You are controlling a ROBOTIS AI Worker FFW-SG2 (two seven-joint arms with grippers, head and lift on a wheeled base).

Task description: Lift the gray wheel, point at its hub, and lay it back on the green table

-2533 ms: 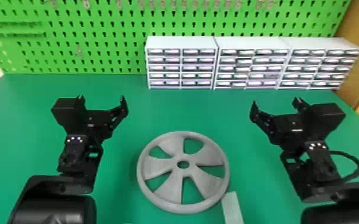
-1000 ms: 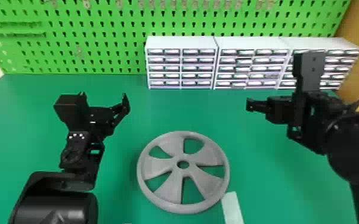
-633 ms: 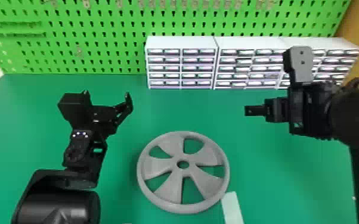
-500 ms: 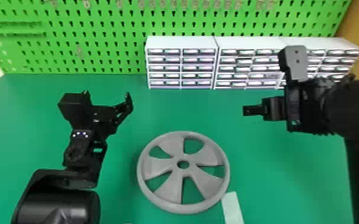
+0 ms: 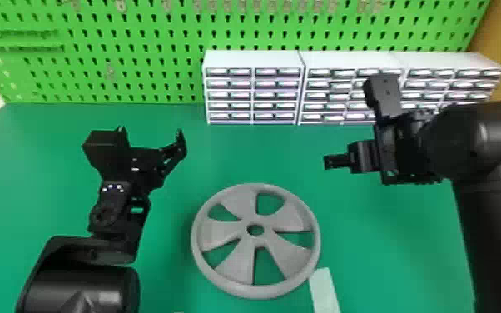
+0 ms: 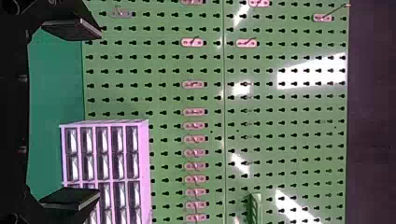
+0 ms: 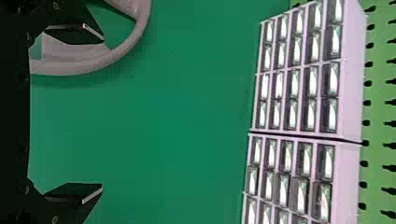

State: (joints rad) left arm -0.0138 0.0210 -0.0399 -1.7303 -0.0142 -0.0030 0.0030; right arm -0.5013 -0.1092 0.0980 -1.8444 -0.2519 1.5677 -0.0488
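The gray wheel (image 5: 237, 262) lies flat on the green table (image 5: 170, 274), near the middle, its hub hole facing up. Left of it and farther back, my left gripper (image 5: 152, 135) is held above the table, open with nothing between its fingers. My right gripper (image 5: 332, 161) is behind and to the right of the wheel, pointing inward, apart from it. In the left wrist view, the left gripper (image 6: 86, 114) has its two fingers wide apart. The right wrist view has the right gripper (image 7: 98, 114) open too, with part of the wheel (image 7: 119, 53) beyond one finger.
White drawer cabinets (image 5: 254, 89) stand along the back of the table against a green pegboard (image 5: 137, 54). A pale flat strip (image 5: 323, 291) lies at the wheel's front right edge. The right forearm covers the table's right side.
My right arm has swung round from pointing forward to pointing inward, its gripper now turned on its side and slightly nearer the wheel. The left gripper has shifted slightly right. The wheel has stayed put.
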